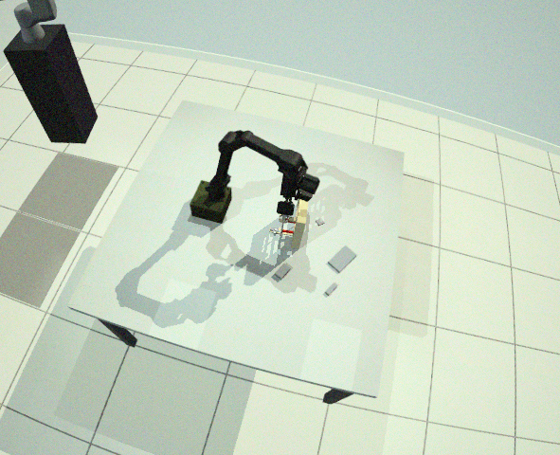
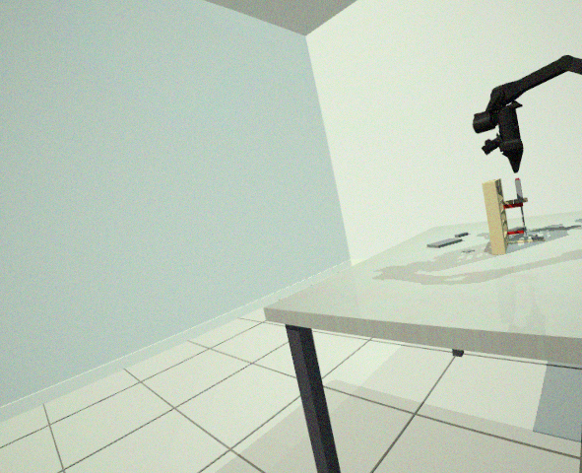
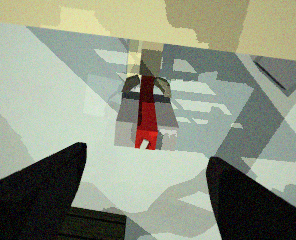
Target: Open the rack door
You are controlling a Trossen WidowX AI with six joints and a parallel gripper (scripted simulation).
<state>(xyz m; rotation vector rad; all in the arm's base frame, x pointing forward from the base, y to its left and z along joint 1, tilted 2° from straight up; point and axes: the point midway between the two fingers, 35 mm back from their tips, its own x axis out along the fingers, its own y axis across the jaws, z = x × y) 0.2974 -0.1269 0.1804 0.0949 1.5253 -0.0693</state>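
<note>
My gripper [image 1: 284,214] [image 2: 516,171] [image 3: 148,158] is open, pointing down, with nothing between its fingers. Its tips hang a little above the upright grey handle [image 2: 518,189] with the red tip. In the wrist view the handle [image 3: 168,120], with a red strip along its middle, lies between and just ahead of the fingertips. A tan upright panel [image 1: 301,211] [image 2: 494,219] [image 3: 98,15] stands beside it. Red bars [image 1: 287,231] [image 2: 514,233] join the panel to thin rods below the handle. Door and frame are too small to tell apart, and the door's angle is unclear.
Beyond the panel lie a large grey block [image 1: 342,259] [image 2: 444,242], a small narrow block [image 1: 331,289] and a tiny block [image 1: 319,222]. Another grey block [image 1: 282,271] [image 3: 282,74] lies near the panel's end. The arm's base [image 1: 210,201] stands across the table.
</note>
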